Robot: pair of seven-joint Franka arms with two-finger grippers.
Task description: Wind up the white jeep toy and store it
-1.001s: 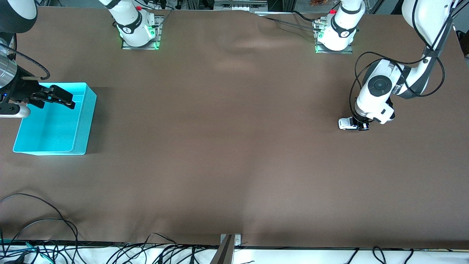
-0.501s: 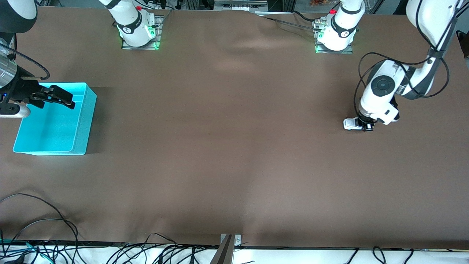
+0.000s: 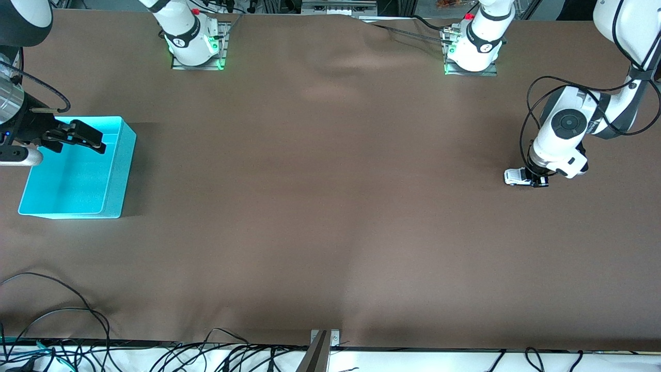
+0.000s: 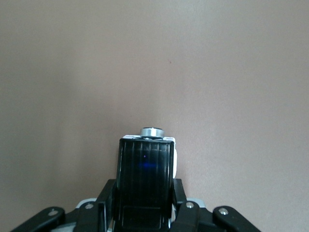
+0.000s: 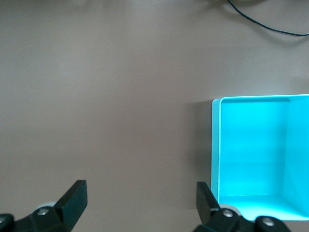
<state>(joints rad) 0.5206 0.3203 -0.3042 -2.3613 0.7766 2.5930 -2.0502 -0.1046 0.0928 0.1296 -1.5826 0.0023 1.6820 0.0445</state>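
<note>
The white jeep toy (image 3: 518, 177) sits on the brown tabletop (image 3: 330, 206) toward the left arm's end, its wheels down on the cloth. The left end effector (image 3: 538, 181) reaches straight down onto the back part of the toy and is clamped narrow on it, so only the white front of the toy sticks out past the black fingers in the front view. In the left wrist view the toy (image 4: 146, 186) shows as a black roof with a faint blue glint, a strip of white body along one flank and a small round silver part at its tip; the left end effector (image 4: 145, 212) grips it on both flanks, with one black finger (image 4: 107, 200) pressed against the side of the roof. The cyan bin (image 3: 114, 165) stands well apart from the toy, at the right arm's end of the tabletop, open side up. The right arm waits there, with the right end effector (image 3: 85, 138) hanging over the bin, its jaws spread wide and holding nothing. In the right wrist view the right end effector (image 5: 140, 200) frames bare cloth between its two dark fingertips (image 5: 76, 194), with the bin (image 5: 216, 150) just beside one of them. Loose black cables (image 3: 62, 320) lie along the tabletop's edge nearest the front camera.
</note>
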